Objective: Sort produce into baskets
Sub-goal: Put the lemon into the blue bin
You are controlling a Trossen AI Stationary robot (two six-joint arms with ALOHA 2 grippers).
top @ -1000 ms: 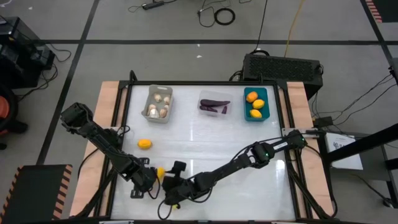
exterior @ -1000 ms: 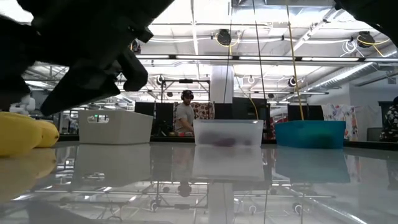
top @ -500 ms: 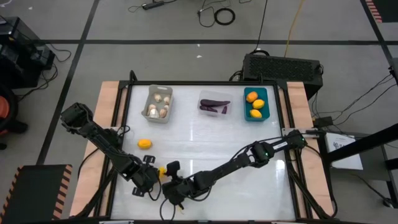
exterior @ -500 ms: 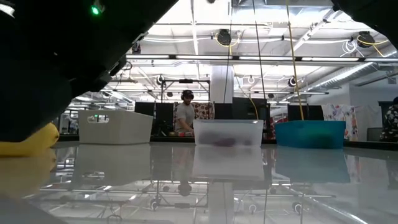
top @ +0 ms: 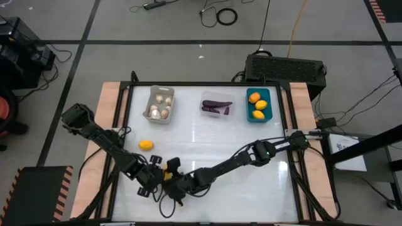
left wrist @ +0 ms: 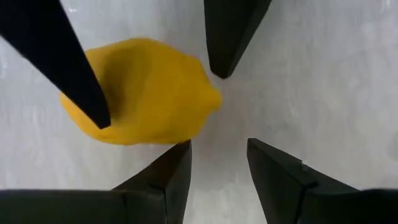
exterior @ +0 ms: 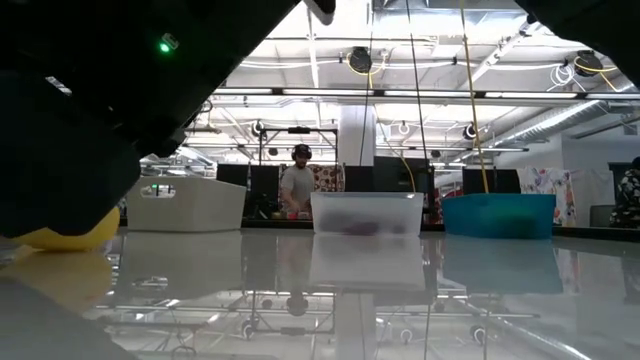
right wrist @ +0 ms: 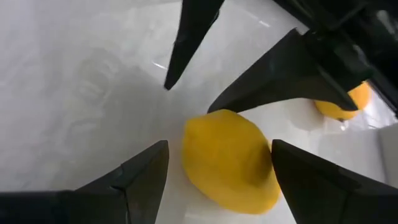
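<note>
The yellow fruit (right wrist: pixel 230 159) at the near left is now being straddled by the wide-open right gripper (right wrist: pixel 217 171); the empty, open left gripper (left wrist: pixel 217 171) has been drawn closer.

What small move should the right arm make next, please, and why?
Probably close the right tool on the lemon: its open fingers straddle the fruit, which lies on the table, while the left tool, also open, sits just beside it, not gripping.

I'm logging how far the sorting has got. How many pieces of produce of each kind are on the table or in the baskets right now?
Yellow-orange fruits: 5
Mushrooms: about 6, bunched together
Eggplants: 2
Total: about 13
</note>
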